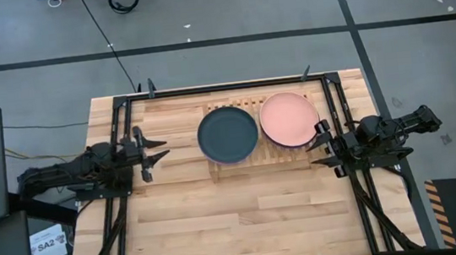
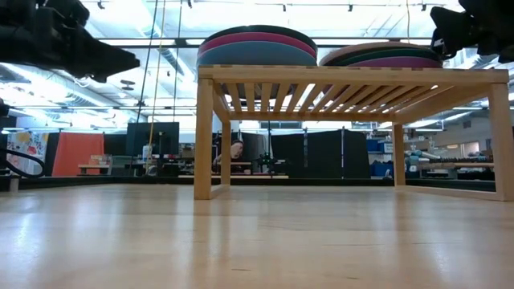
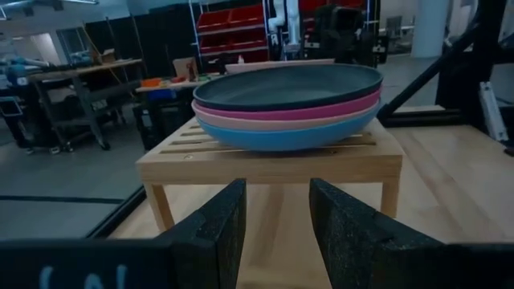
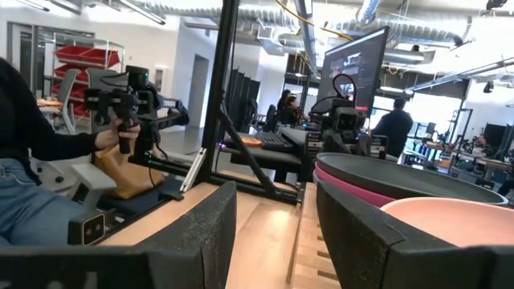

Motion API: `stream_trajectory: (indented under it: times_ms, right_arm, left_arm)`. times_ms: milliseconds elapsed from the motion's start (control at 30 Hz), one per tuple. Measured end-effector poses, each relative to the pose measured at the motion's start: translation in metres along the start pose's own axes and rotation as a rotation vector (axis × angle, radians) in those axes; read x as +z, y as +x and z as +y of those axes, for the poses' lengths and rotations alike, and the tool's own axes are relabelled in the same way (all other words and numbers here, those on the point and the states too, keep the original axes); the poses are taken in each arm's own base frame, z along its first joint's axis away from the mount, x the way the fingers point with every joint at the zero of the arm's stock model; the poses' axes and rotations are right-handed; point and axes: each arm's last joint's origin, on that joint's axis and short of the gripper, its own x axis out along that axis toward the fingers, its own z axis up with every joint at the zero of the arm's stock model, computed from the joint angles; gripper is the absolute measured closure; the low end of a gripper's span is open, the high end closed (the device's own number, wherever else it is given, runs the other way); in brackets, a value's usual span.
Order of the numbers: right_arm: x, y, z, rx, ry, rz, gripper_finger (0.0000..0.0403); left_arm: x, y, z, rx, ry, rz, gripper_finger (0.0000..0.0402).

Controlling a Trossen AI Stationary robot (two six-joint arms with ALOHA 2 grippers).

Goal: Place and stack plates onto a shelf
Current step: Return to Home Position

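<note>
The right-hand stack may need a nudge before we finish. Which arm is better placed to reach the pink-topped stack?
Right. The right gripper, open, sits just beside the pink-topped stack at the shelf's end. The left gripper waits on the far side, beyond the dark-topped stack.

White sheet [image 1: 46,248], lower left: seemingly "SA2".

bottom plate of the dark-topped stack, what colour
The bottom plate is bright blue, best seen in the left wrist view.
</note>
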Motion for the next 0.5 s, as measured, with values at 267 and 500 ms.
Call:
stream_trajectory:
  times_ms: [267,500]
  right_arm:
    - [0.000,0.000,0.000,0.000,0.000,0.000,0.0224]
    - [0.000,0.000,0.000,0.001,0.000,-0.002,0.0224]
  left_arm:
    - [0.000,-0.010,0.000,-0.065,-0.014,-0.060,0.0257]
    - [-0.023,-0.002,-0.005,-0.085,-0.040,-0.108,0.0257]
